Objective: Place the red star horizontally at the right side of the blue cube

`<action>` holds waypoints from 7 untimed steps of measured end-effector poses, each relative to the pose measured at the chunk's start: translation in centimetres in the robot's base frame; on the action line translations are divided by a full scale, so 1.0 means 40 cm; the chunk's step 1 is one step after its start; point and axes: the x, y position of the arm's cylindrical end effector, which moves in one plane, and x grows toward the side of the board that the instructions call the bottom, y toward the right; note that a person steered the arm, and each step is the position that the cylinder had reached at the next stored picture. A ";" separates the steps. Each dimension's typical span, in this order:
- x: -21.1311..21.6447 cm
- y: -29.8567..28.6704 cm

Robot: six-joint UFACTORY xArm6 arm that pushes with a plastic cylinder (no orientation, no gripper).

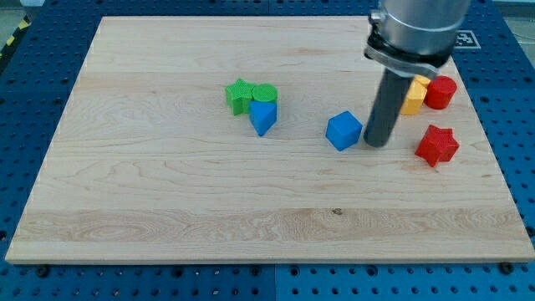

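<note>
A pale wooden board [167,209] fills most of the view, lying on a blue perforated table [25,284]. The arm's grey metal housing [414,29] comes down from the view's top right and narrows into the straight dark rod [384,109]. There are no jaws on this arm, only the rod, so nothing is gripped. My tip [377,143] rests on the board just to the view's right of the blue cube [343,130], very near it, though I cannot tell whether they touch. The red star [437,145] lies further to the view's right, apart from the tip and roughly level with the cube. Above it, near the board's right edge, sits a red block [440,92], rounded in outline, touching a yellow block [414,99] that the rod partly hides. Towards the view's left, well apart from the cube, three blocks cluster together: a green star [239,95], a green round block [265,94] and a blue triangular block [262,117] just below them.
</note>
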 end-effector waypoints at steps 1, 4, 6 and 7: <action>0.097 0.072; 0.056 0.193; 0.032 0.182; -0.013 0.204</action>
